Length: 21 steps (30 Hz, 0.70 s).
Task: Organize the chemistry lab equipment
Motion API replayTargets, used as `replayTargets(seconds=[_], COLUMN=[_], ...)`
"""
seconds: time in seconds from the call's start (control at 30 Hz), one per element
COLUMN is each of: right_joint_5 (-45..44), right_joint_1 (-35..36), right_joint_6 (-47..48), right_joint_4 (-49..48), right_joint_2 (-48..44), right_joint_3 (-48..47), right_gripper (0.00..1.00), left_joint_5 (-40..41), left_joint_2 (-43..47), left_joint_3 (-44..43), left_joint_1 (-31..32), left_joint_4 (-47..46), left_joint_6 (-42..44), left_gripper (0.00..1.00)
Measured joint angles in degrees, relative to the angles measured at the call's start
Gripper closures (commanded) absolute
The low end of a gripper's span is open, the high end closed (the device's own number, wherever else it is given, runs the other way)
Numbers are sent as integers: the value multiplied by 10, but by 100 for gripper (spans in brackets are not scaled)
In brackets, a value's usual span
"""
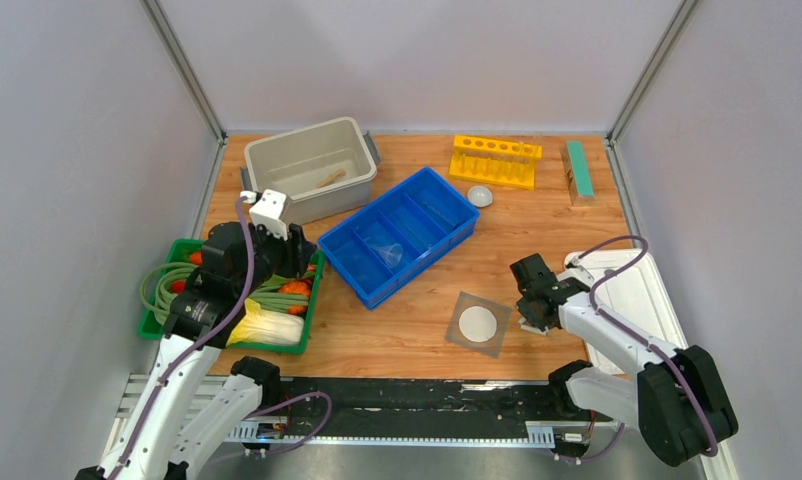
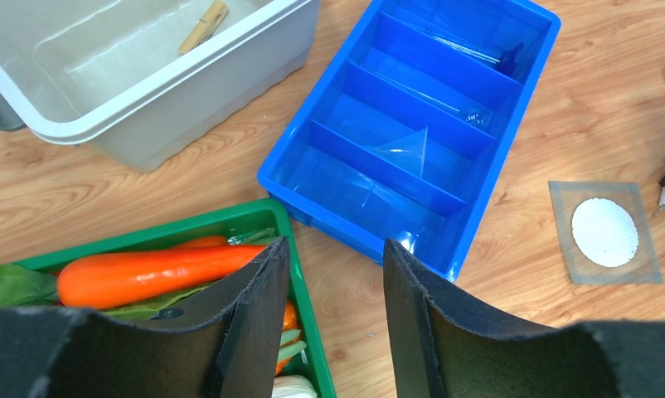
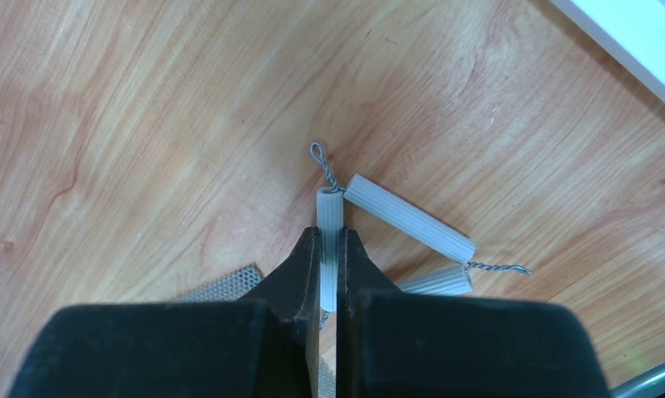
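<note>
We hold the right gripper [image 3: 329,240] closed on one ribbed ceramic sleeve of the pipeclay triangle [image 3: 410,220]. The triangle lies flat on the wood near the right edge of the tabletop, close to the white rectangular lid [image 1: 632,290]. We pinch a single side rather than span the frame, because the twisted-wire corners are too thin to clamp and one sleeve fits squarely between the pads. We judge that the two free sides will hang and swing once lifted. The wire gauze square [image 1: 477,323] with its white disc lies just beside the triangle, on its left and toward the near edge; whether they touch, we cannot tell. The left gripper [image 2: 336,253] stands open and empty above the green tray [image 2: 230,220] of vegetables at the left edge, clear of the right arm's path. The blue divided bin [image 2: 412,124] sits at the table centre and already holds a clear funnel [image 1: 385,250] and thin clear rods [image 2: 453,46], so we judge it the destination for the triangle. The clear round dish [image 1: 480,196] rests loose between the bin and the yellow test-tube rack [image 1: 495,160] near the far edge, not yet sorted.
</note>
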<state>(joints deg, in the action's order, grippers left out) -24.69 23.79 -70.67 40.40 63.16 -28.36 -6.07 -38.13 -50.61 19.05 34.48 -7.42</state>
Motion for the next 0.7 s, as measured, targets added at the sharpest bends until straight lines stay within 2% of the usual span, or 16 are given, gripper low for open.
replayTargets(seconds=[0.17,0.33,0.5,0.7], right_joint_5=[0,13,71,120], right_joint_1=[0,0,4,78], right_joint_6=[27,57,64,27], right_joint_4=[8,18,-22,-75], right_joint_2=[-16,-73,-136,-141], right_joint_3=[-3,-38,-48,-49], right_gripper=[100,100,100,100], left_joint_5=[-15,-58,-89,-144], left_joint_2=[-3,-18,-47,-77], left_joint_3=[0,3,3,3], left_joint_1=[0,1,6,36], left_joint_4=[-2,-14,-17,-64], left_joint_6=[-1,-13,-21,-66], left_gripper=[45,44,45,44])
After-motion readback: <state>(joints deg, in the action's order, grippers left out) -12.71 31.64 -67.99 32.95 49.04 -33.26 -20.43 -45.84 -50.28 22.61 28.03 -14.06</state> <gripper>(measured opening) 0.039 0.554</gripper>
